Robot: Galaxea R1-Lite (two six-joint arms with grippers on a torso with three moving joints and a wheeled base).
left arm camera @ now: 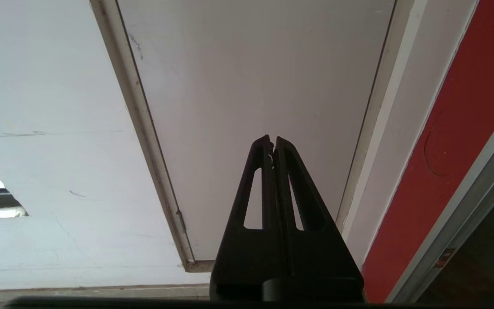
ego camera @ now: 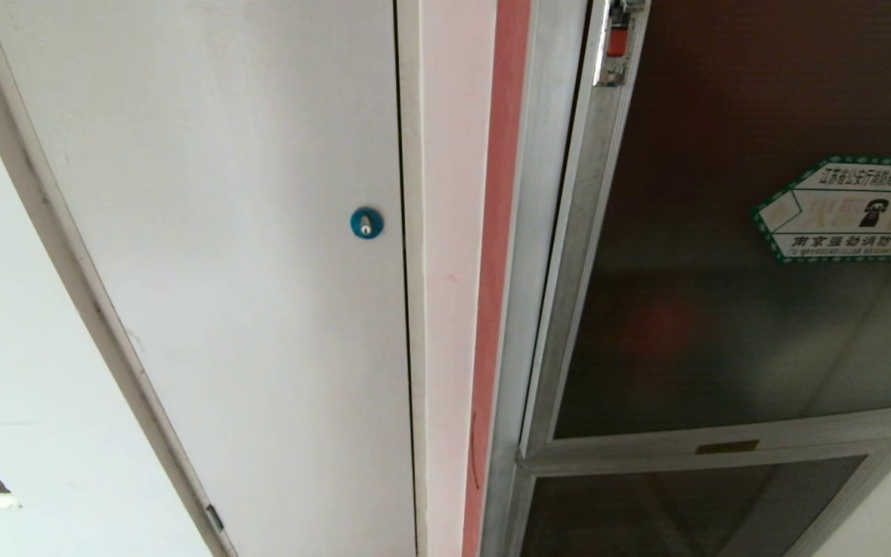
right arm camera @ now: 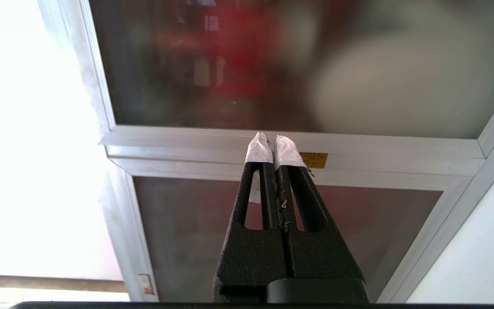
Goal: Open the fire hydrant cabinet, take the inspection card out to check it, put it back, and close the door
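Fire hydrant cabinet (ego camera: 561,325) on the right, its door (ego camera: 724,294) closed.
Arrow sticker (ego camera: 851,209) sits on the dark glass; a white panel door (ego camera: 244,271) with a blue lock (ego camera: 366,223) stands left. Right pincer (right arm camera: 272,143), tips pressed together and empty, points at the frame bar; left pincer (left arm camera: 272,141), also closed, faces the white door.

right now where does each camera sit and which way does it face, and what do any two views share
Head view: on the robot's head, facing the white door with its blue lock and the glass door of the cabinet; no arm shows.
Left wrist view: behind the shut left gripper, facing the white door.
Right wrist view: behind the shut, taped right gripper, facing the glass door and the lower door.
Shared: head and left wrist both show the white door; head and right wrist both show the glass door.
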